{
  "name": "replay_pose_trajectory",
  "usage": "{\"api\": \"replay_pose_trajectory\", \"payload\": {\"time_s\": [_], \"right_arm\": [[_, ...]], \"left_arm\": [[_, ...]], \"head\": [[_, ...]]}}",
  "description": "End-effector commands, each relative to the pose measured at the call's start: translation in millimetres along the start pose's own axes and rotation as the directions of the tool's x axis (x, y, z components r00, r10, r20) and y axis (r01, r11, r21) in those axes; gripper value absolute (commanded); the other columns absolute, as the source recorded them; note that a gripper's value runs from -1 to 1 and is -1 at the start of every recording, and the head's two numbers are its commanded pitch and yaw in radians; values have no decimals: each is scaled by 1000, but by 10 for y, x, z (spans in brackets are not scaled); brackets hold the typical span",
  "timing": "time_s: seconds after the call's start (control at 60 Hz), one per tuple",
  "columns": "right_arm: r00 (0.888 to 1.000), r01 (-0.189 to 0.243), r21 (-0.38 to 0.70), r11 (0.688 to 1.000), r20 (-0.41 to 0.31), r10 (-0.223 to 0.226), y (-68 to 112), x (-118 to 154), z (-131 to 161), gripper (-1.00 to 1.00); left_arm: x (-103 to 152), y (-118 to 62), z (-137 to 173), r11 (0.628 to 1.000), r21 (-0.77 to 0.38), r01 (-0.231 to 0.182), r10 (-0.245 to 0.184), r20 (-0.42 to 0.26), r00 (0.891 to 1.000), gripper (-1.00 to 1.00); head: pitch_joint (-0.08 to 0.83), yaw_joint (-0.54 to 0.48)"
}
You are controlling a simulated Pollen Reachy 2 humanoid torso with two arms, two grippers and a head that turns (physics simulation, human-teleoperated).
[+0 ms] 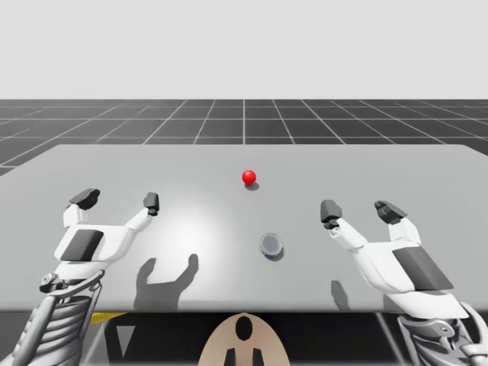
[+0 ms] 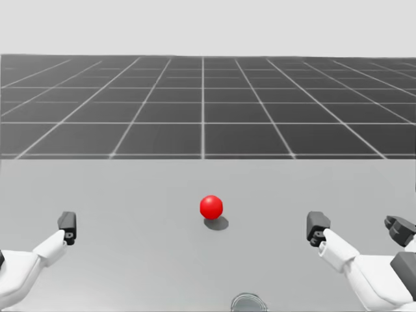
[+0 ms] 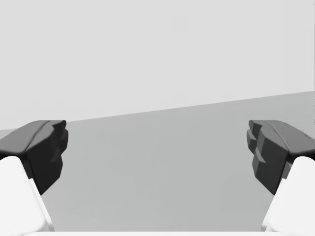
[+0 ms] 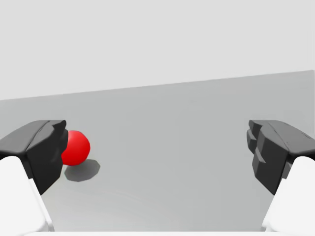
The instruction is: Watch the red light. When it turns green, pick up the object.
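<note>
A red ball-shaped light [image 1: 249, 177] [image 2: 211, 207] sits on the grey table past its middle and glows red. Nearer to me lies a small round grey object [image 1: 271, 245] [image 2: 249, 303] flat on the table. My left gripper [image 1: 117, 200] [image 3: 157, 152] hovers open over the table's left part, with bare table between its fingers. My right gripper [image 1: 360, 211] [image 4: 157, 152] hovers open at the right, apart from the round object. In the right wrist view the red light [image 4: 75, 147] lies ahead, beside one finger.
The grey table [image 1: 191, 168] stretches wide around both arms, with its far edge well behind the light. A dark gridded floor [image 1: 244, 118] lies beyond.
</note>
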Motion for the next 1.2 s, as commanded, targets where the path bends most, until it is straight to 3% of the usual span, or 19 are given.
{"api": "replay_pose_trajectory", "payload": {"time_s": [0.017,0.3,1.2], "right_arm": [[999,42,-8,999,-12,-42,7,-13,10,-1000],[999,51,-15,999,-13,-51,-1,-16,9,-1000],[999,47,-10,999,-13,-47,2,-26,2,-1000]], "left_arm": [[1,-13,4,1000,-7,4,-4,-1,1000,-1000],[3,-26,12,1000,-16,10,-10,-3,1000,-1000],[9,-34,20,1000,-23,9,-9,3,1000,-1000]], "head": [[361,-18],[448,-39],[440,-40]]}}
